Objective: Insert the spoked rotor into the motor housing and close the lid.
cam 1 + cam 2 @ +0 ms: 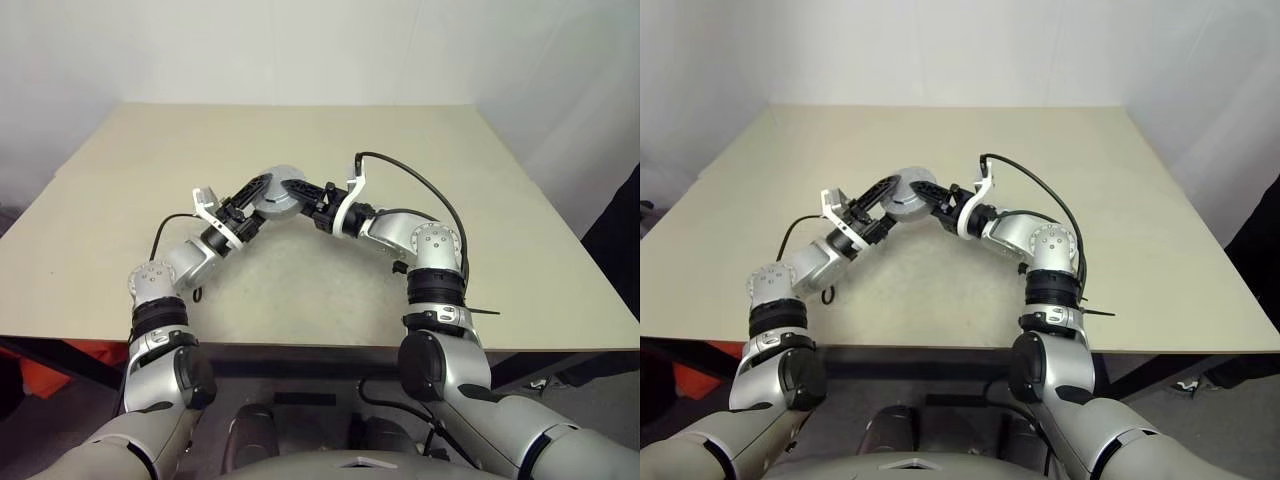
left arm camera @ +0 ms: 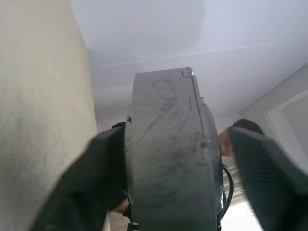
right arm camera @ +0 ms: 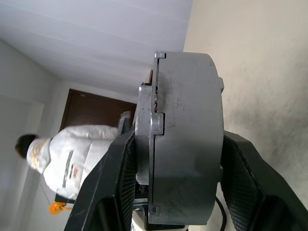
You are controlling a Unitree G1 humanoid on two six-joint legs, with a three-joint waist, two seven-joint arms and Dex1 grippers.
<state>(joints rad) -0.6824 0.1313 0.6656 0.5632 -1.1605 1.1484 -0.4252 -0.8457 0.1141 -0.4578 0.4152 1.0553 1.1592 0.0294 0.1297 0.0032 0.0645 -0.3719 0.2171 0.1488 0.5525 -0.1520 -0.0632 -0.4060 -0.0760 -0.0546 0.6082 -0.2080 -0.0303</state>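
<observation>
From the head views, you hold the motor housing (image 1: 277,201) above the table (image 1: 520,250) between both arms so parts can seat. In the right wrist view, your right gripper (image 3: 175,159) clamps its flat faces. In the left wrist view, your left gripper (image 2: 168,168) straddles it (one finger (image 2: 267,178) stands clear).

Motor housing (image 3: 185,139) between tool (image 3: 175,183) fingers.

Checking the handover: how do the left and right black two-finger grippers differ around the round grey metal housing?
Right gripper clamps the motor housing between both fingers; left gripper leaves one finger clear of it. Left gripper comes from the robot's left, right gripper from its right. Both hang above the beige table.
</observation>
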